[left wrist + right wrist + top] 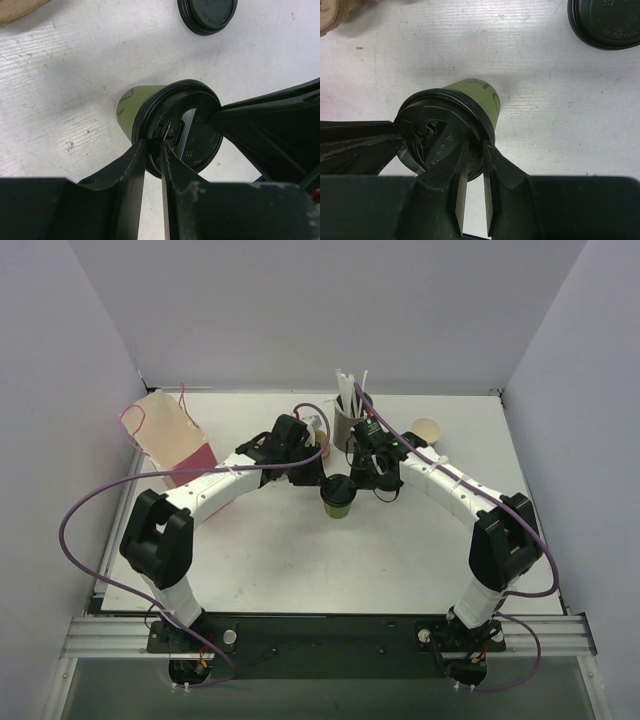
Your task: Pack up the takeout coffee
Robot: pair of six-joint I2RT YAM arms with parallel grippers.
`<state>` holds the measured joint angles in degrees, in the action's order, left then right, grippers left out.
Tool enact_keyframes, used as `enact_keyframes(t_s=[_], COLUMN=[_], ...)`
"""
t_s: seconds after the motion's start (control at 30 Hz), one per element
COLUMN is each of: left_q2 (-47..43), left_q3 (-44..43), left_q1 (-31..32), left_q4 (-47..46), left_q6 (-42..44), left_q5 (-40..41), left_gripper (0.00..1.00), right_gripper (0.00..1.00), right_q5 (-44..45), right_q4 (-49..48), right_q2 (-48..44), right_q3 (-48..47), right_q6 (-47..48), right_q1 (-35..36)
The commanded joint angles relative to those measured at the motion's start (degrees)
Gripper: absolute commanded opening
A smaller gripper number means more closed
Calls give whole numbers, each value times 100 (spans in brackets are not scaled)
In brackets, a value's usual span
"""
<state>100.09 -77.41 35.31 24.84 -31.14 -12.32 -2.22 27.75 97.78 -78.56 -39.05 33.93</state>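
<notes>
Both pairs of jaws are nearly shut, their tips pressing on top of the black lid [200, 142], one from each side. My left gripper [154, 144] presses on the lid's top near its sip hole, with only a thin slit between its fingers. My right gripper [476, 146] presses on the opposite side, its fingers just as close together. I can't quite tell from the wrist views how hard the tips press, but both grippers look closed on nothing.

That lid sits on top of the green paper cup [480, 92], which stands upright on the white table [300, 570], around the middle and between the two arms.

A second black lid [607, 22] lies flat on the table beyond the cup, apart from it. Farther back I see the grey holder of white straws [348, 425], another cup with a cream inside [427, 430] to its right, and a translucent pink bag [170, 440] at the far left.
</notes>
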Motion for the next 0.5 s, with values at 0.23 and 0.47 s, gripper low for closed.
enact_keyframes(t_s=[0.23, 0.47], left_q2=[186, 159], left_q3=[823, 1253], left_q1=[143, 143], left_q4=[4, -216], left_q6=[-200, -323], left_q5=[238, 239], left_gripper=[27, 27], right_gripper=[11, 11], right_q5=[-174, -200], right_q4=[-111, -191], right_q2=[321, 330], right_q3=[869, 1045], right_q6=[-226, -288], right_q1=[78, 131])
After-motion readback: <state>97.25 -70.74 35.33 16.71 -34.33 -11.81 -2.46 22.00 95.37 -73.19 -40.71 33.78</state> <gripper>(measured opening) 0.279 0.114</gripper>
